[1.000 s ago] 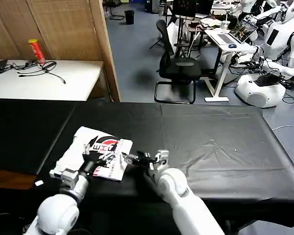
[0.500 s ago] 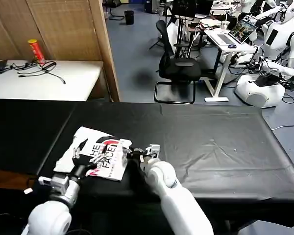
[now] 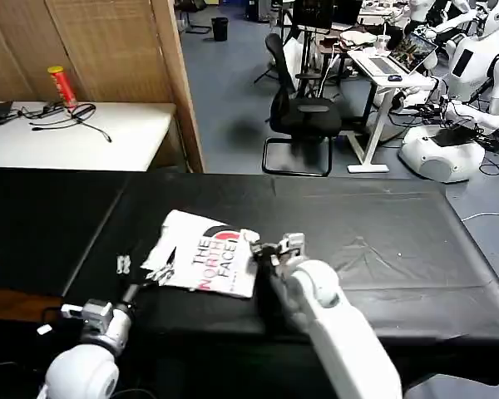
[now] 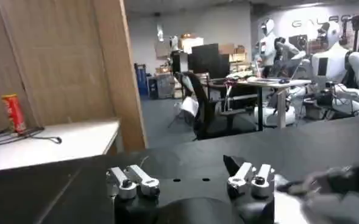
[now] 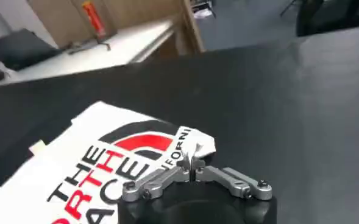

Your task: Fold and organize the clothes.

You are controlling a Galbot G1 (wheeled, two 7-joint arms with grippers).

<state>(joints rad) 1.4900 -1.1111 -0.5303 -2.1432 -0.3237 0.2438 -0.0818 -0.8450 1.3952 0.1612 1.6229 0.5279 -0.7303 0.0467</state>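
Head view: the folded white T-shirt is seen lying on the black table, toward the robot's left of centre, logo side up, with "THE NORTH FACE" lettering and a red arc showing. The right gripper is placed at the shirt's right edge, touching the fabric; its fingers look pinched together there. The left gripper is held up above the near-left corner of the shirt, fingers spread apart, with one tip out over bare cloth and the other at the shirt's edge. A white side table with a red can and cables is seen beyond the far-left corner.

Left wrist view: the left gripper is shown with both fingers wide apart above the black table, nothing held between them. A white blur at the frame's edge cannot be identified with certainty.

Right wrist view: the right gripper is shown with its fingertips closed to a point, a small fold of the T-shirt corner clamped between them. The shirt lies flat on the black table, red and black lettering up.
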